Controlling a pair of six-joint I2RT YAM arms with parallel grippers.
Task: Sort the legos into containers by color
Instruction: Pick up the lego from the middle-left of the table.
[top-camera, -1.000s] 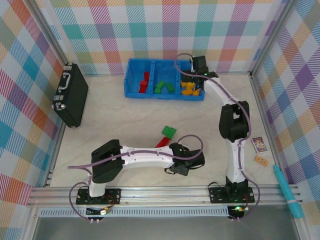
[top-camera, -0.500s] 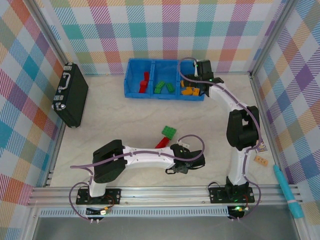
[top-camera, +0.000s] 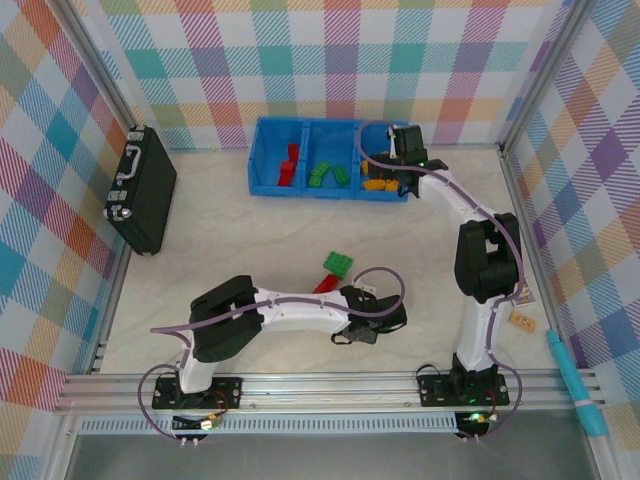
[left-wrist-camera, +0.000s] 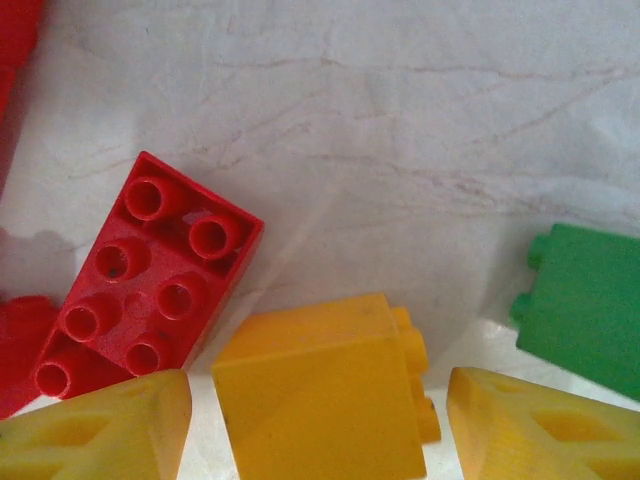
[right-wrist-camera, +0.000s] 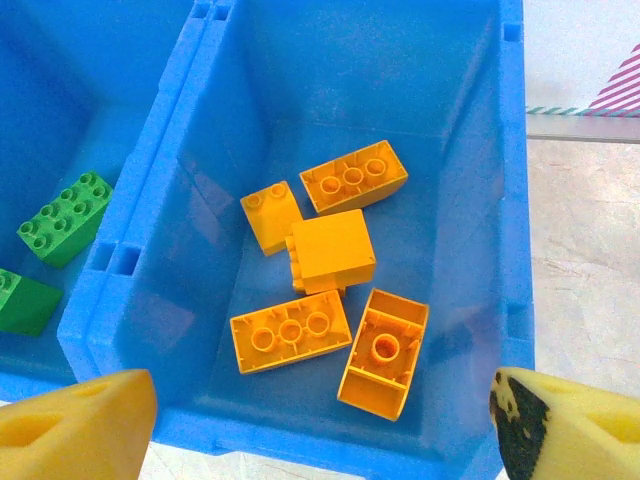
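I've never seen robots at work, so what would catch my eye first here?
Probably the bright blue bin at the far edge of the table, its three compartments keeping red, green and orange bricks apart, with the right pincer open above the orange bricks. Closer in, the left pincer straddles a loose orange brick, a red brick lying beside it.

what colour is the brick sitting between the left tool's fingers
The brick is yellow-orange; the left wrist view shows it best.
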